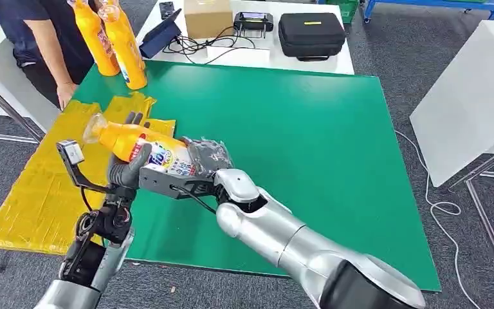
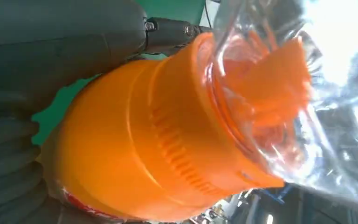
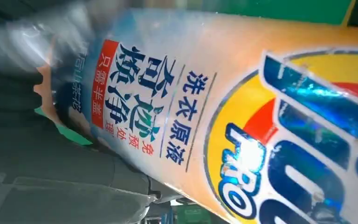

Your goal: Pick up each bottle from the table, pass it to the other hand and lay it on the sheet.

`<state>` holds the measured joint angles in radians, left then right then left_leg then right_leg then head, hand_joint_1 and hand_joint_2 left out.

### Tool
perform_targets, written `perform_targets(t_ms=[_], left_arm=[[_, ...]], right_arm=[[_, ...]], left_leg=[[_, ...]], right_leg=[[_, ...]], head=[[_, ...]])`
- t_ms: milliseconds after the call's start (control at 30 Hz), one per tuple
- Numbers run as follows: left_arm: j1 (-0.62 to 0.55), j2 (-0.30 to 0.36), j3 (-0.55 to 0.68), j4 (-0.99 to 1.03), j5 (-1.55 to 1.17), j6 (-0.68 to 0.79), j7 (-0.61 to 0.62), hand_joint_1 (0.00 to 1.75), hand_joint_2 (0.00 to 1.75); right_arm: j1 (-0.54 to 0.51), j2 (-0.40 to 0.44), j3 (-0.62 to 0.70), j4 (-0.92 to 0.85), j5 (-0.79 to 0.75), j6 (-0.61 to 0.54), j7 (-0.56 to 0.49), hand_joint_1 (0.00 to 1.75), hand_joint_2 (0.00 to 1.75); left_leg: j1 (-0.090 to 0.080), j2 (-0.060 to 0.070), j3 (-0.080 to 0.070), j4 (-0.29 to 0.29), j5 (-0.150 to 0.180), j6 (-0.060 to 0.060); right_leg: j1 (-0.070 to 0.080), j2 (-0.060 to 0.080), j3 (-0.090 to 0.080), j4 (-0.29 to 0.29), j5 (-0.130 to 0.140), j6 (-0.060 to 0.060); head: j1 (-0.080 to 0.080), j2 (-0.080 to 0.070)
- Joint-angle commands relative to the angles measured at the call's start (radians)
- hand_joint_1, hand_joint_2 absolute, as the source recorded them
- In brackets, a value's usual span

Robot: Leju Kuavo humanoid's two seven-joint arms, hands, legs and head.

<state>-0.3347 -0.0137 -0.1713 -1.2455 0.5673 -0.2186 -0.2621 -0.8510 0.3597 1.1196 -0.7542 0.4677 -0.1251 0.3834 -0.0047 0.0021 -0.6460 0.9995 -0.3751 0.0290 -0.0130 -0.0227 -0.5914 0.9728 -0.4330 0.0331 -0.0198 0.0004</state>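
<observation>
An orange detergent bottle (image 1: 135, 143) with a clear cap and a blue-and-white label lies nearly level in the air above the left side of the green table (image 1: 309, 141). My right hand (image 1: 196, 164) grips its base end, with dark fingers around the label. My left hand (image 1: 128, 168) is open around its orange upper body just below the cap. The left wrist view has the bottle's ribbed shoulder and clear cap (image 2: 261, 93) close up. The bottle's label (image 3: 242, 126) is close in the right wrist view. The crinkled yellow sheet (image 1: 38, 193) lies just left of both hands.
Two more orange bottles (image 1: 96, 38) (image 1: 127, 48) stand at the table's far left corner. A person stands behind them with a hand (image 1: 65, 93) by the sheet. On a white table beyond are a black case (image 1: 312, 33), a cardboard box (image 1: 207, 16) and cables.
</observation>
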Motion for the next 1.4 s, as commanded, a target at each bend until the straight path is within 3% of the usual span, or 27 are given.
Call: perform_targets(t_ms=[33, 100, 133, 167, 867, 1100, 1133, 1167, 1267, 1400], left_arm=[[-0.075, -0.022, -0.038, 0.016, 0.004, -0.003, 0.013, 0.0, 1.75], [-0.067, -0.022, -0.033, 0.009, 0.023, -0.004, 0.004, 0.0, 1.75], [-0.061, -0.022, -0.029, 0.002, 0.029, -0.004, -0.004, 1.5, 1.75], [-0.056, -0.022, -0.027, -0.006, 0.03, -0.001, -0.01, 1.75, 1.75], [-0.044, -0.024, -0.017, -0.029, 0.036, 0.009, -0.019, 1.75, 1.75], [-0.036, -0.018, 0.029, -0.063, 0.029, 0.047, -0.046, 1.75, 1.75], [-0.02, -0.018, 0.052, -0.08, 0.017, 0.055, -0.044, 1.75, 1.75], [-0.008, -0.02, 0.068, -0.092, 0.008, 0.058, -0.042, 1.75, 1.75], [0.046, -0.02, 0.144, -0.144, -0.038, 0.066, -0.038, 1.75, 1.75], [0.103, -0.011, 0.261, -0.194, -0.172, 0.088, -0.047, 1.75, 1.75]], right_arm=[[0.013, -0.011, 0.126, -0.028, -0.023, 0.053, -0.028, 1.75, 1.75], [0.018, -0.011, 0.131, -0.019, -0.039, 0.052, -0.039, 1.75, 1.75], [0.02, -0.011, 0.135, -0.013, -0.041, 0.05, -0.042, 1.75, 1.75], [0.021, -0.011, 0.138, -0.01, -0.046, 0.049, -0.043, 1.75, 1.75], [0.009, -0.011, 0.12, 0.024, -0.089, 0.034, -0.049, 1.75, 1.75], [-0.006, -0.011, -0.024, 0.174, -0.089, -0.057, -0.097, 1.75, 1.75], [-0.012, -0.011, -0.11, 0.208, -0.096, -0.066, -0.156, 0.0, 1.75], [-0.016, -0.011, -0.163, 0.223, -0.084, -0.071, -0.183, 0.0, 0.0], [0.011, -0.079, -0.384, 0.09, 0.0, -0.062, -0.247, 0.0, 0.0], [0.159, -0.161, -0.667, -0.307, 0.173, 0.079, -0.238, 0.0, 0.0]], left_leg=[[0.002, -0.003, 0.005, 0.001, -0.003, -0.002], [0.002, -0.003, 0.004, 0.0, -0.002, -0.002], [0.002, -0.003, 0.003, 0.0, -0.001, -0.001], [0.002, -0.003, 0.005, 0.0, -0.003, -0.002], [0.002, -0.004, 0.005, 0.0, -0.002, -0.002], [0.002, -0.004, 0.003, 0.0, -0.001, -0.002], [0.003, -0.006, 0.009, 0.001, -0.004, -0.003], [0.002, -0.004, 0.003, 0.0, -0.001, -0.001], [0.001, -0.003, 0.003, 0.0, -0.001, -0.001], [0.001, -0.003, 0.002, 0.0, -0.001, -0.001]], right_leg=[[0.001, -0.002, 0.007, -0.001, -0.003, -0.001], [0.002, -0.002, 0.007, -0.001, -0.003, -0.001], [0.001, -0.001, 0.005, -0.001, -0.002, -0.001], [0.001, -0.001, 0.008, -0.001, -0.003, -0.001], [0.002, -0.002, 0.007, -0.001, -0.003, -0.001], [0.001, -0.003, 0.005, -0.001, -0.002, -0.001], [0.002, -0.003, 0.013, -0.001, -0.006, -0.002], [0.001, -0.003, 0.005, -0.001, -0.002, -0.001], [0.001, -0.002, 0.004, -0.001, -0.002, -0.001], [0.001, -0.001, 0.004, -0.001, -0.002, -0.001]], head=[[0.0, 0.0], [0.0, 0.0], [0.0, 0.0], [0.0, 0.0], [0.0, 0.0], [0.0, 0.0], [0.0, 0.0], [0.0, 0.0], [0.0, 0.0], [0.0, 0.0]])
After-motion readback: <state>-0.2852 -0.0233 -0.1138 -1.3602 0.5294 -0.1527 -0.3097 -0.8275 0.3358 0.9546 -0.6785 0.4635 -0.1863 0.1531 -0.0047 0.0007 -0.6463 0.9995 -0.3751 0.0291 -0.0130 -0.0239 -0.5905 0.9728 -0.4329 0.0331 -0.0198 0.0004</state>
